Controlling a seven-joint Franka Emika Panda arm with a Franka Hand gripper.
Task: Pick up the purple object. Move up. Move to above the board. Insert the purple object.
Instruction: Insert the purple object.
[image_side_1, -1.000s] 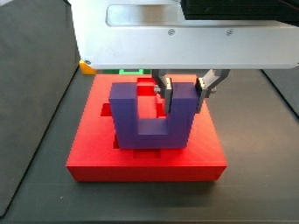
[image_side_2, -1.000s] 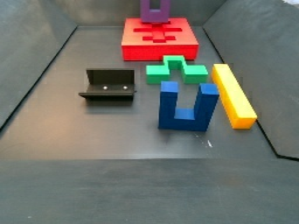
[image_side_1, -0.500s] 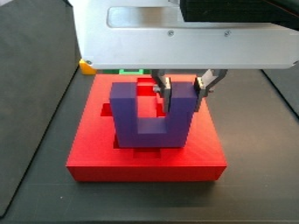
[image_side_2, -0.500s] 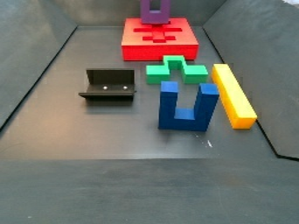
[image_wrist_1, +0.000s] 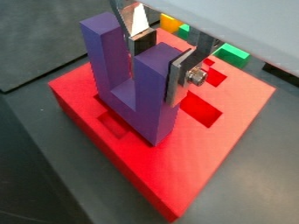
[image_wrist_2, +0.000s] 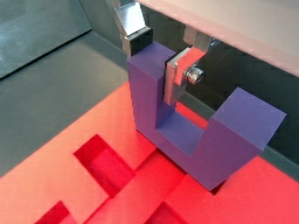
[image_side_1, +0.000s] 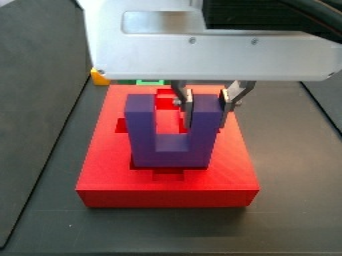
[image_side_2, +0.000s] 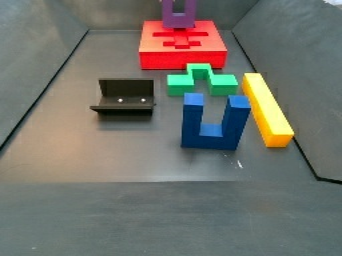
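Note:
The purple object is held prongs-up over the board, its base not yet in the bright red recess. My gripper is shut on one prong, with a silver finger flat against each side. Both wrist views show the grip near the prong's top, and the other prong stands free. In a side view the purple object shows at the far end of the board, and the gripper is cut off above.
On the floor near the board lie a green flat block, a yellow bar and an upright blue U-shaped block. The fixture stands to their left. Dark walls rise around the floor.
My gripper has lowered slightly with the purple object, whose base now is a little closer to the board's recess. Nothing else has moved.

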